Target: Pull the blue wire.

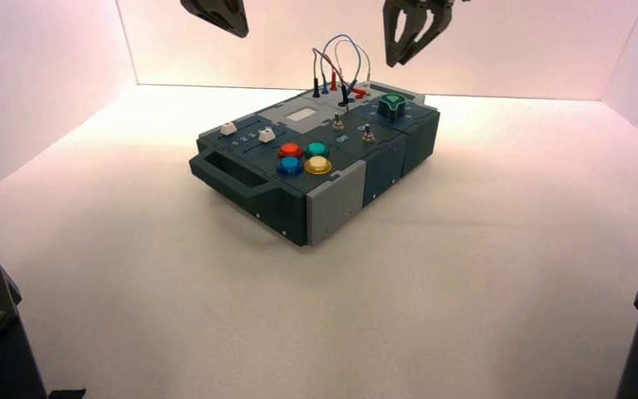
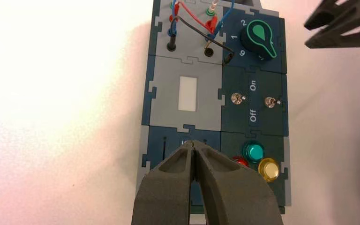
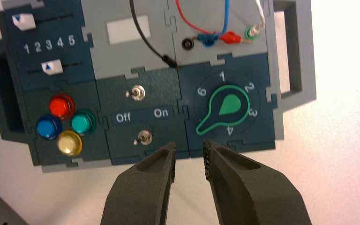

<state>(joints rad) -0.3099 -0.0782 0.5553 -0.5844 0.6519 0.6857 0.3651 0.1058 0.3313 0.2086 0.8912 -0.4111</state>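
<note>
The blue wire [image 3: 227,16] is a thin light-blue cable. Its darker blue plug [image 3: 208,40] sits in the grey socket panel at the back of the box [image 1: 332,199], and it arches up there among the other wires [image 1: 341,41]. My right gripper [image 3: 190,150] hangs open above the box's edge by the green knob [image 3: 227,107], high over the back right corner [image 1: 415,33], holding nothing. My left gripper [image 2: 193,144] is shut and empty, raised over the slider end at the back left [image 1: 216,15].
A red wire [image 3: 187,23], a black wire [image 3: 143,33] and a white wire [image 3: 261,14] share the socket panel. Two toggle switches [image 3: 138,93] flank the Off/On label. Red, blue, green and yellow buttons [image 3: 65,124] sit near the handle. White walls enclose the table.
</note>
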